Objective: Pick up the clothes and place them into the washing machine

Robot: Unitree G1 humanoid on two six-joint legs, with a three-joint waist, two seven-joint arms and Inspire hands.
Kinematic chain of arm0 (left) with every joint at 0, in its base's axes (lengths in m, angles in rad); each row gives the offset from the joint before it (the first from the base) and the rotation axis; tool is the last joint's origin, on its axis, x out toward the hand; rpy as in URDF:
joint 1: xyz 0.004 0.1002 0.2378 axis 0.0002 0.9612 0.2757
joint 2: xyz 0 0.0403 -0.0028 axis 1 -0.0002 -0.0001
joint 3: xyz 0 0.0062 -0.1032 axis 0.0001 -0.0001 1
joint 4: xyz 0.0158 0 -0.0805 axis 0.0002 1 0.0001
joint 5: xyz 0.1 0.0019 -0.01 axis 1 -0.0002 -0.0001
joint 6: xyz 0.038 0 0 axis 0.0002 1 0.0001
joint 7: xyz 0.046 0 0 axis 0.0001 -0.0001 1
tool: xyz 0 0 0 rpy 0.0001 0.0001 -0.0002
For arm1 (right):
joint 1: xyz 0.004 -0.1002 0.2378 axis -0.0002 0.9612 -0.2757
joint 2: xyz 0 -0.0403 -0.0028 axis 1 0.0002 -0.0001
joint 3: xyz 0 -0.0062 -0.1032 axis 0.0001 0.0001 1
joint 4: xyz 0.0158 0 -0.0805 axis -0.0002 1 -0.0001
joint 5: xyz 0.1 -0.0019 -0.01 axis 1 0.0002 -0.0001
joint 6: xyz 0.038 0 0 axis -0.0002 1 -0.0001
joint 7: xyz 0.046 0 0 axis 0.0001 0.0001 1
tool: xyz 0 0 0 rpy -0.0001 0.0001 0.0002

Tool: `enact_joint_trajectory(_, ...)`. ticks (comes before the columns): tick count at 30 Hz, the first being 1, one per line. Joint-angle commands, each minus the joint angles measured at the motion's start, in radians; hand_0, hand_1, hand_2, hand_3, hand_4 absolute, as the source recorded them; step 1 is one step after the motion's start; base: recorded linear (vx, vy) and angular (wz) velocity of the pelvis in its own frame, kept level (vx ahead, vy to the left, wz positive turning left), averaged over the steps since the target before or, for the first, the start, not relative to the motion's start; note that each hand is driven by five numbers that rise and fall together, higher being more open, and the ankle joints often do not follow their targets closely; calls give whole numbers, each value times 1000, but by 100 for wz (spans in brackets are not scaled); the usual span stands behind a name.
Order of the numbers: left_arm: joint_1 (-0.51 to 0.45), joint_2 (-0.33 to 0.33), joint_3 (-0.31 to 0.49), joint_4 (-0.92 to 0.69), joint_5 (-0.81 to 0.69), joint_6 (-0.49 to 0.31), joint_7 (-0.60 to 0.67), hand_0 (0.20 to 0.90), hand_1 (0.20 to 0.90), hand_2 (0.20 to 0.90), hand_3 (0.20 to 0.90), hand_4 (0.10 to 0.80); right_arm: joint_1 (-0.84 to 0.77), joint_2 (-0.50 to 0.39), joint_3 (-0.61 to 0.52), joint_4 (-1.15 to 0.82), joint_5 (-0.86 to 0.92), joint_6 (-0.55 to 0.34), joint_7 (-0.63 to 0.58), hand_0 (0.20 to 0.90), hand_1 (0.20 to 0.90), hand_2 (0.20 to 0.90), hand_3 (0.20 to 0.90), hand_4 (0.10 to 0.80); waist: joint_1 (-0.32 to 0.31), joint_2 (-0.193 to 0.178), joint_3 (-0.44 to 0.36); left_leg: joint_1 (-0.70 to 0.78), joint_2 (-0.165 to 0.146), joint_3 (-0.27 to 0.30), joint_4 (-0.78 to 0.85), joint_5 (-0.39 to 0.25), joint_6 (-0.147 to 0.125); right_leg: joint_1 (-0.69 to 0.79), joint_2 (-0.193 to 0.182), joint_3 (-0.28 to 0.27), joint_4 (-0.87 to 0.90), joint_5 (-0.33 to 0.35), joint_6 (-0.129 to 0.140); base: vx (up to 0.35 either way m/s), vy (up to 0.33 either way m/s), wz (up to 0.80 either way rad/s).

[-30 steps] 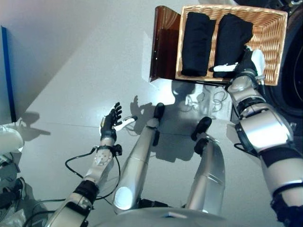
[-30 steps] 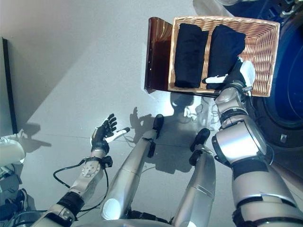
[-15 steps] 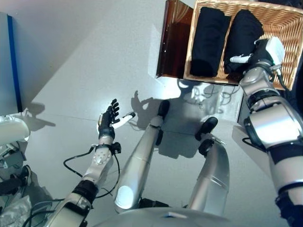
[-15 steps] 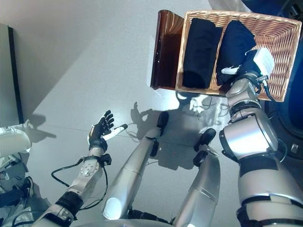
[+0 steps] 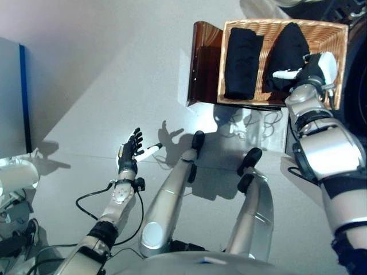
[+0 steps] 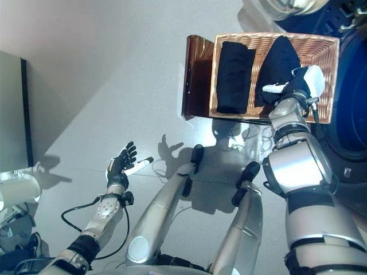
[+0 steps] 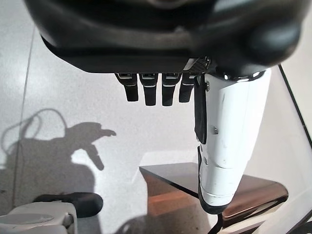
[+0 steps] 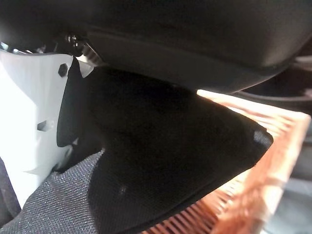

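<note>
A wicker basket sits on a brown stand and holds two black garments. The left garment lies folded flat. The right garment is pulled up into a peak, and my right hand is shut on its near end, white thumb cover against the cloth. The fingers are buried in the fabric. My left hand hovers open over the floor at the lower left, fingers straight, holding nothing.
The washing machine's dark front stands just right of the basket, with its glass door at the top edge. A blue-edged panel stands at the far left. Grey floor spreads left of the stand.
The right garment went from a flat fold to a bunched peak under my right hand. The whole view shifted with the head. The left hand kept its pose.
</note>
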Motion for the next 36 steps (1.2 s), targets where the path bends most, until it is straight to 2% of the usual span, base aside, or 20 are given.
enact_joint_trajectory(1, 36, 23, 12, 29, -12, -39, -1, 900, 900, 900, 900, 800, 32, -52, -55, -158, 190, -143, -64, 200, 200, 200, 200, 300, -19, 24, -41, 29, -11, 8, -56, -42, -66, 115, 49, -18, -32, -106, -27, 21, 24, -20)
enact_joint_trajectory(7, 80, 4, -5, 112, -12, -20, -42, 900, 900, 900, 900, 800, 231, 44, -280, -290, 537, -281, 2, 200, 200, 200, 200, 300, -52, 46, -60, 126, -10, 18, -117, -33, -61, 207, 52, -7, -119, -81, -14, 24, 36, -22)
enact_joint_trajectory(8, 82, 2, -5, 119, -12, -19, -48, 900, 900, 900, 900, 800, 251, 63, -300, -302, 575, -301, 8, 200, 200, 200, 200, 300, -53, 57, -58, 123, -7, 30, -126, -3, -55, 203, 52, -18, -131, -51, -19, 24, 41, -21)
enact_joint_trajectory(9, 84, 2, -5, 121, -15, -22, -53, 900, 900, 900, 900, 800, 282, 95, -331, -342, 640, -332, 27, 200, 200, 200, 200, 300, -56, 60, -70, 145, -10, 24, -140, -25, -60, 218, 53, -5, -140, -70, -8, -64, 59, -18)
enact_joint_trajectory(10, 92, -6, -6, 126, -15, -24, -59, 900, 900, 900, 900, 800, 340, 145, -382, -395, 746, -379, 67, 200, 200, 200, 200, 300, -59, 77, -73, 149, -8, 35, -150, 2, -53, 223, 49, -11, -158, -42, -11, 42, 35, -13)
enact_joint_trajectory(13, 98, -17, -18, 138, -20, -25, -69, 900, 900, 900, 900, 800, 382, 216, -477, -471, 933, -458, 124, 200, 200, 200, 200, 300, -60, 98, -84, 157, -11, 34, -157, 2, -51, 231, 45, -10, -164, -43, -8, 3, 35, -8)
enact_joint_trajectory(17, 121, -34, -36, 144, -21, -24, -86, 900, 900, 900, 900, 800, 408, 266, -586, -500, 1056, -535, 143, 200, 200, 200, 200, 300, -55, 139, -105, 168, -23, 28, -158, -3, -46, 234, 35, -2, -155, -53, -6, 49, 49, -3)
enact_joint_trajectory(20, 125, -39, -50, 141, -17, -31, -91, 900, 900, 900, 900, 800, 407, 255, -600, -523, 1025, -557, 118, 200, 200, 200, 200, 300, -54, 157, -112, 166, -28, 27, -156, -5, -45, 231, 32, 3, -145, -60, -6, 41, 27, 2)
enact_joint_trajectory(23, 126, -42, -58, 160, -12, -36, -89, 900, 900, 900, 900, 800, 378, 215, -616, -537, 978, -584, 68, 200, 200, 200, 200, 300, -53, 171, -115, 164, -30, 29, -153, -9, -45, 225, 29, 8, -136, -65, -6, 10, 4, 0)
enact_joint_trajectory(26, 129, -41, -61, 158, -21, -44, -88, 900, 900, 900, 900, 800, 323, 128, -612, -564, 901, -579, 11, 200, 200, 200, 200, 300, -51, 180, -121, 163, -31, 34, -153, -13, -46, 217, 26, 15, -136, -62, -3, 47, 25, 1)
enact_joint_trajectory(27, 141, -27, -61, 143, -22, -51, -99, 900, 900, 900, 900, 800, 235, -20, -566, -547, 838, -549, -10, 200, 200, 200, 200, 300, -43, 180, -132, 160, -31, 39, -158, -13, -48, 214, 23, 22, -148, -56, 0, 50, 36, 3)
enact_joint_trajectory(29, 147, -13, -60, 129, -35, -57, -108, 900, 900, 900, 900, 800, 131, -159, -504, -554, 794, -536, -28, 200, 200, 200, 200, 300, -36, 180, -143, 156, -30, 44, -162, -13, -50, 203, 22, 29, -151, -50, 2, 42, 34, 5)
enact_joint_trajectory(30, 145, -16, -60, 128, -36, -57, -109, 900, 900, 900, 900, 800, 121, -166, -498, -547, 795, -534, -27, 200, 200, 200, 200, 300, -35, 183, -142, 155, -29, 45, -163, -13, -49, 201, 22, 30, -151, -49, 2, 50, 46, 3)
enact_joint_trajectory(31, 151, 1, -61, 120, -41, -57, -114, 900, 900, 900, 900, 800, 47, -249, -447, -539, 769, -530, -52, 200, 200, 200, 200, 300, -31, 176, -155, 156, -29, 48, -169, -12, -52, 195, 21, 37, -157, -45, 5, 35, 31, -4)
enact_joint_trajectory(32, 148, -4, -60, 119, -42, -56, -114, 900, 900, 900, 900, 800, 32, -255, -436, -528, 772, -529, -50, 200, 200, 200, 200, 300, -30, 180, -153, 155, -28, 51, -170, -12, -52, 192, 22, 40, -158, -44, 5, 68, 61, -9)
enact_joint_trajectory(33, 154, 12, -61, 112, -46, -58, -111, 900, 900, 900, 900, 800, -41, -324, -387, -512, 742, -523, -85, 900, 900, 900, 900, 800, -33, 170, -162, 156, -28, 55, -174, -13, -53, 184, 23, 49, -159, -39, 6, 52, 57, -10)
enact_joint_trajectory(36, 148, 4, -61, 112, -57, -58, -106, 900, 900, 900, 900, 800, -74, -344, -368, -522, 736, -525, -103, 900, 900, 900, 900, 800, -40, 172, -166, 153, -28, 64, -177, -15, -52, 172, 24, 63, -155, -39, 7, 37, 37, -13)
